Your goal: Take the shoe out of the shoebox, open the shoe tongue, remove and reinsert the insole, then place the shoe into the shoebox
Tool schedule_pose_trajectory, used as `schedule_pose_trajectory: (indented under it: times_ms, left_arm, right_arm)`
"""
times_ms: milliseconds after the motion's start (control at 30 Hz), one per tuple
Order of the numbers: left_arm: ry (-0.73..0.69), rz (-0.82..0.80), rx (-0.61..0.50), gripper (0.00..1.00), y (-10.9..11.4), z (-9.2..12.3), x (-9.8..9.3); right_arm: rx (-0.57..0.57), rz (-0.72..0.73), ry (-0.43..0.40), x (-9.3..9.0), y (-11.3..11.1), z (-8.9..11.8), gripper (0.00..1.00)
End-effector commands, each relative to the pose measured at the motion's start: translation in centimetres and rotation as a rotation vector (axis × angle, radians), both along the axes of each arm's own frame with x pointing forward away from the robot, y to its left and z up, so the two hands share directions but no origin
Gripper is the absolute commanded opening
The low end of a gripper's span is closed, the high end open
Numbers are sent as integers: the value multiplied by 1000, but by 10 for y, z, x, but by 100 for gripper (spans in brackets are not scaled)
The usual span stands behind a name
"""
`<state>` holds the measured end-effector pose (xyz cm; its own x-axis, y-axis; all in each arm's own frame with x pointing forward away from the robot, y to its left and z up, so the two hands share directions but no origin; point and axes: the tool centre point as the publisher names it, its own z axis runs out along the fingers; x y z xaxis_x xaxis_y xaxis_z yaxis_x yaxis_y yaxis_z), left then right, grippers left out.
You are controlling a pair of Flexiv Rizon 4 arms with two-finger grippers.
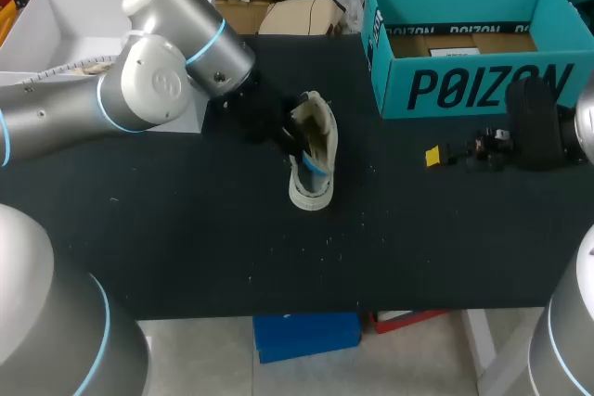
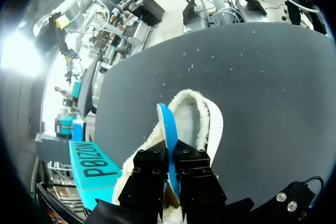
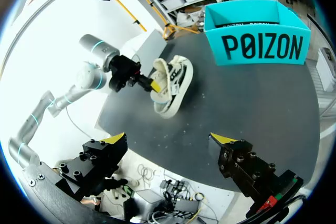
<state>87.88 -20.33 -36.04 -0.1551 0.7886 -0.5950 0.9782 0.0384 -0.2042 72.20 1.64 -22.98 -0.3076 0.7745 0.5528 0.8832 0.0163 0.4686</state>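
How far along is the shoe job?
Done: the shoe lies on the table, outside the shoebox. In hand: the left pincer is shut on the blue insole, which sticks up out of the shoe; whether it's going out or back in, I can't tell. Left: settle the insole, box the shoe. The right pincer is open, empty.

The black table fills the middle of the frame, with 2 arms over it. The left arm enters from the left edge, and its left gripper is dark against the table, right at the opening of the white shoe in the centre. A strip of blue insole shows on the shoe. The open teal shoebox stands at the upper right. Below it, at the right edge, the right gripper shows 1 yellow tip, well apart from the shoe. A white box sits at the upper left.
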Motion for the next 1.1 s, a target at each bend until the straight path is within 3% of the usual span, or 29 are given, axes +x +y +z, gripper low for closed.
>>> schedule_pose_trajectory:
  times_ms: [33,600,1067,1100]
  left_arm:
    - [-20,28,33,0,-4,2,0]
    - [-4,71,56,0,-4,-16,10]
    - [38,7,130,0,-5,-33,-7]
    - [38,5,125,4,-4,-32,-9]
  right_arm:
    - [0,-2,-1,0,1,-1,100]
    - [0,-2,-1,0,1,-1,100]
    - [0,-2,-1,0,1,-1,100]
    - [0,-2,-1,0,1,-1,100]
